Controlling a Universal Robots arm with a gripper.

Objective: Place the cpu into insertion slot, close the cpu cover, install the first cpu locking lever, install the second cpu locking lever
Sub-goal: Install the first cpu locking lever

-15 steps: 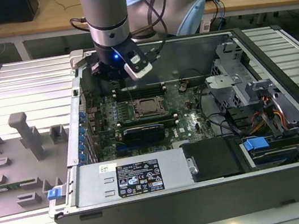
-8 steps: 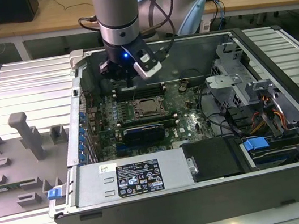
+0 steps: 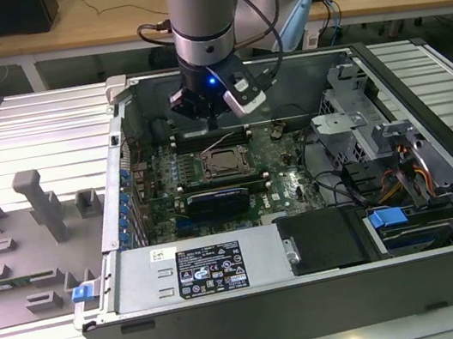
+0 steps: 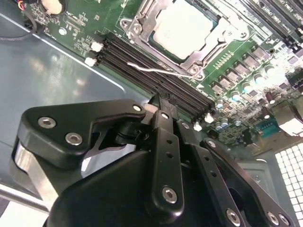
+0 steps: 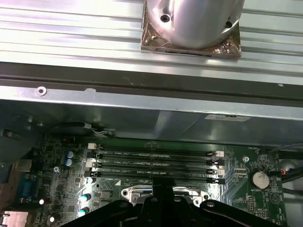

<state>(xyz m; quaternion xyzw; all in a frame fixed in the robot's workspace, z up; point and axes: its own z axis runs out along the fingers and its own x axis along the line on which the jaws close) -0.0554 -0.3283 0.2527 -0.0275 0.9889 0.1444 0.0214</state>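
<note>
A ribbed silver metal table [image 3: 19, 126] carries an open grey steel computer case [image 3: 278, 322], lying on its side with its interior facing up. A thick silver-and-blue robot arm [image 3: 198, 9] reaches down into the case near its far wall. A green circuit board [image 3: 294, 182] covers the case floor.

The black linked gripper [image 3: 211, 118] hangs just above the board. In the second wrist view the gripper [image 4: 160, 101] has its jaws clenched together, with nothing seen between them. Its tip sits over the row of long black memory slots [image 4: 137, 59], just beside the socket. In the first wrist view the gripper [image 5: 163, 190] shows in front of those same slots [image 5: 156, 163].

The insertion slot [image 3: 209, 169], a square black socket with a metal rim, sits mid-board. The cpu cover [image 4: 204, 49], a thin silvery-grey metal frame, lies flat on it. The cpu [image 4: 182, 28], a pale silvery-beige square chip, rests seated inside the slot and shows through the cover's window. A thin silvery wire lever [image 4: 156, 71] juts out from the socket's corner across the memory slots, near the gripper's tip.
</note>
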